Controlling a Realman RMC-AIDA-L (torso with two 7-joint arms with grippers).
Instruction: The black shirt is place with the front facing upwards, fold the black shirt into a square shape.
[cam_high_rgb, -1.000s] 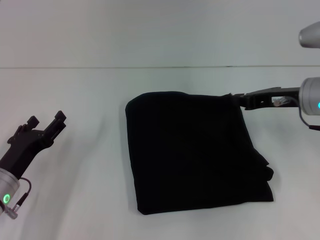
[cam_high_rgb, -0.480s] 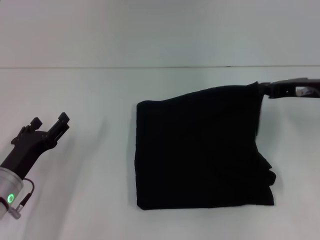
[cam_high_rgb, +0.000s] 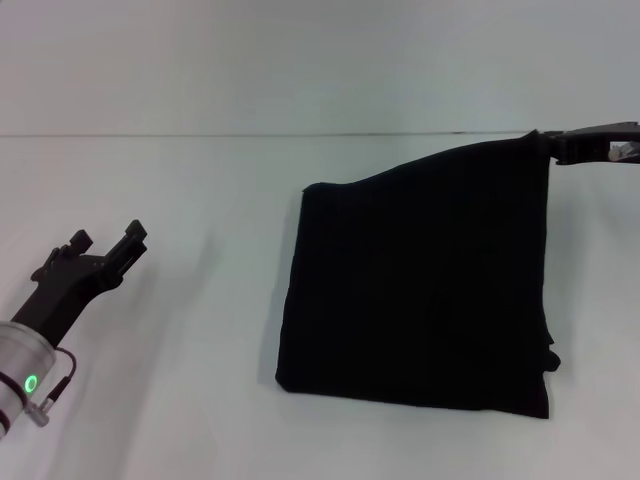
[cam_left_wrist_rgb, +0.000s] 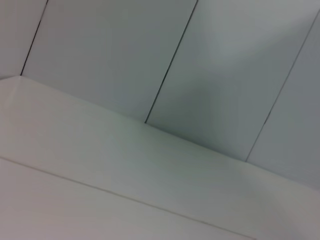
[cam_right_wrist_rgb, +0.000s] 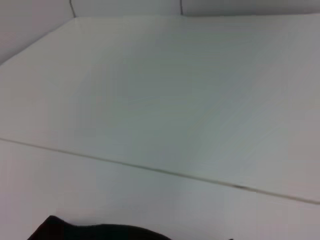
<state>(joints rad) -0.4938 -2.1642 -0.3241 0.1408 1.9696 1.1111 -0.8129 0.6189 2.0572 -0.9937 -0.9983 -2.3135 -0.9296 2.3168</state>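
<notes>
Since a second ago the right end effector (cam_high_rgb: 548, 146) has drawn off toward the robot's right and farther back, taking the far right corner of the black shirt (cam_high_rgb: 425, 285) with it, so the folded bundle has slid rightward across the table (cam_high_rgb: 180, 190) and its far edge now slopes up to the pinched corner.

In the head view the right end effector is closed on that corner at the far right. The shirt lies as a dark, roughly square stack right of centre, with uneven layers showing at its near right edge. The left end effector (cam_high_rgb: 108, 240) hovers well apart at the near left, fingers spread, holding nothing.

The left wrist view shows only pale wall panels and bare table.

The right wrist view shows bare table, with a sliver of the shirt (cam_right_wrist_rgb: 95, 232) along one edge; the arm's own fingers are not visible.

The risk, as I judge it, is that continued pulling on one corner skews the stack or peels the top layer away, undoing the square. The corner could also slip free.
</notes>
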